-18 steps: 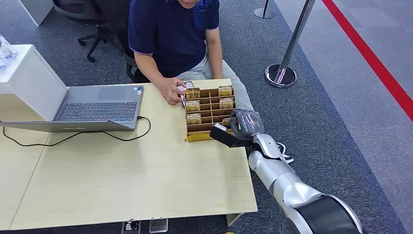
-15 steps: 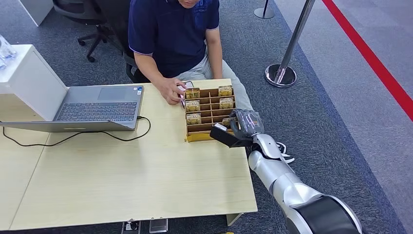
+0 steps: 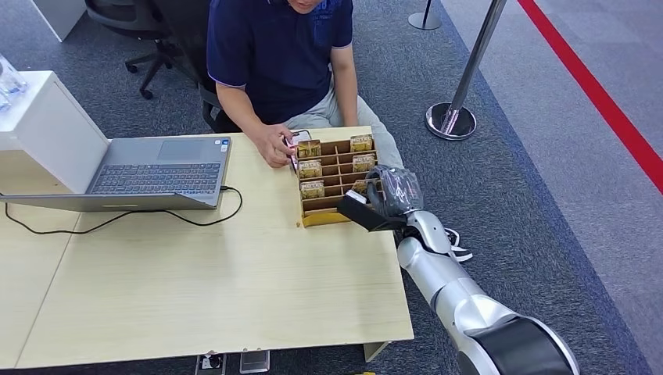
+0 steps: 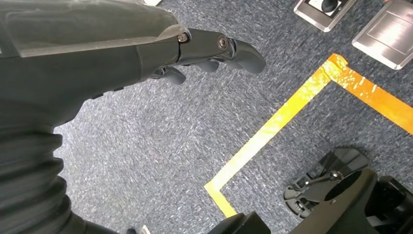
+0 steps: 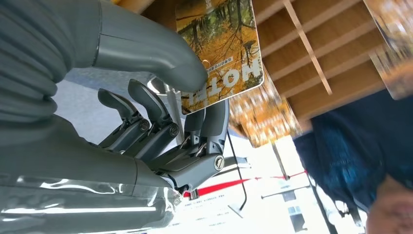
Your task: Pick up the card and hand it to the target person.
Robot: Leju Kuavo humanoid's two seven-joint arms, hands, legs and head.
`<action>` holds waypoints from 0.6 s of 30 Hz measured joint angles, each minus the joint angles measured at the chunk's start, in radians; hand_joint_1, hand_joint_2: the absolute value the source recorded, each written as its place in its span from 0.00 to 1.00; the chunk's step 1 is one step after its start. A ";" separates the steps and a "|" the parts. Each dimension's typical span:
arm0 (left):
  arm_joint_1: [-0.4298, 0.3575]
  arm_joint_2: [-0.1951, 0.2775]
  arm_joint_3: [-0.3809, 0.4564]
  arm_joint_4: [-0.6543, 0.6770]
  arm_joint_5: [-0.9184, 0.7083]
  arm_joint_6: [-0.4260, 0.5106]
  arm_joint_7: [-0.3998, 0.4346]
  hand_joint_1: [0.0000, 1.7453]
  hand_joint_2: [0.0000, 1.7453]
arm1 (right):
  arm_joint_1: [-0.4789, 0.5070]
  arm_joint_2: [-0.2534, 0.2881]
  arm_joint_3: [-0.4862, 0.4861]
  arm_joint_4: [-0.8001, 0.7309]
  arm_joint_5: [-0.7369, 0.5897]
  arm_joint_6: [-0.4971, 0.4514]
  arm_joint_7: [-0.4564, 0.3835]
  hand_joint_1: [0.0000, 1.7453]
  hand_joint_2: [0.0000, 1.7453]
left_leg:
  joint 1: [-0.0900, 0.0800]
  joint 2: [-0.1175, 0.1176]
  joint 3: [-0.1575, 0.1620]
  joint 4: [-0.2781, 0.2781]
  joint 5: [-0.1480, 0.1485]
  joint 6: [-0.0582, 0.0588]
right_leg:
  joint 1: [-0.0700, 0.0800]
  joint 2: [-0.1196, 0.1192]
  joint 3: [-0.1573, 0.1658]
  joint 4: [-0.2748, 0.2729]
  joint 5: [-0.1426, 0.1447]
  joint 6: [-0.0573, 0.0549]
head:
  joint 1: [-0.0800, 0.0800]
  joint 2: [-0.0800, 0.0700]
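the right hand (image 3: 393, 192) is at the near right corner of the wooden card box (image 3: 322, 218) on the surface (image 3: 195, 273). in the right wrist view its thumb (image 5: 151, 51) and fingers (image 5: 214, 119) pinch a card (image 5: 221, 46) with an autumn picture, so the card is held at the box. the person (image 3: 277, 55) sits behind the surface, one hand (image 3: 275, 144) touching the box's far left corner. the left hand (image 4: 195, 53) hangs over the carpet, fingers loosely apart, holding nothing.

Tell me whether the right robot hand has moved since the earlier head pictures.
Yes. The right robot hand, pinching a card, has shifted slightly away from the table's near edge, further over the wooden tray, judged against the tray's front wall.
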 joint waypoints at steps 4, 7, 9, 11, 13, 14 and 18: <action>0.001 0.000 0.001 0.000 0.000 0.001 -0.002 0.00 1.00 | 0.011 0.000 -0.009 -0.063 -0.045 -0.005 -0.022 0.94 1.00 | 0.000 0.000 0.000 0.000 0.000 0.000 | 0.000 0.000 0.000 0.000 0.000 0.000 | 0.000 0.000; 0.001 0.000 0.001 0.000 0.000 0.004 -0.002 0.00 1.00 | 0.017 -0.001 -0.015 -0.110 -0.069 -0.004 -0.027 0.94 1.00 | 0.000 0.000 0.000 0.000 0.000 0.000 | 0.000 0.000 0.000 0.000 0.000 0.000 | -0.001 0.000; 0.002 0.000 0.002 0.000 0.000 0.005 -0.002 0.00 1.00 | 0.023 -0.001 -0.017 -0.142 -0.086 -0.002 -0.032 0.94 1.00 | 0.000 0.000 0.000 0.000 0.000 0.000 | 0.000 0.000 0.000 0.000 0.000 0.000 | -0.001 0.000; 0.002 0.000 0.003 0.000 0.000 0.007 -0.001 0.00 1.00 | 0.031 -0.001 -0.019 -0.173 -0.116 0.008 -0.043 0.94 1.00 | 0.000 0.000 0.000 0.000 0.000 0.000 | 0.000 0.000 0.000 0.000 0.000 0.000 | -0.001 0.000; 0.003 0.000 0.005 0.000 -0.001 0.009 0.001 0.00 1.00 | 0.042 0.000 -0.022 -0.204 -0.167 0.034 -0.062 0.94 1.00 | 0.000 0.000 0.000 0.000 0.000 0.000 | 0.000 0.000 0.000 0.000 0.000 0.000 | 0.000 0.000; 0.003 0.000 0.005 0.000 -0.002 0.010 0.001 0.00 1.00 | 0.049 0.001 -0.024 -0.218 -0.195 0.049 -0.071 0.94 1.00 | 0.000 0.000 0.000 0.000 0.000 0.000 | 0.000 0.000 0.000 0.000 0.000 0.000 | 0.000 0.000; 0.002 0.000 0.006 0.000 -0.004 0.011 0.004 0.00 1.00 | 0.068 0.007 -0.027 -0.245 -0.251 0.086 -0.086 0.94 1.00 | 0.000 0.000 0.000 0.000 0.000 0.000 | 0.000 0.000 0.000 0.000 0.000 0.000 | -0.001 0.000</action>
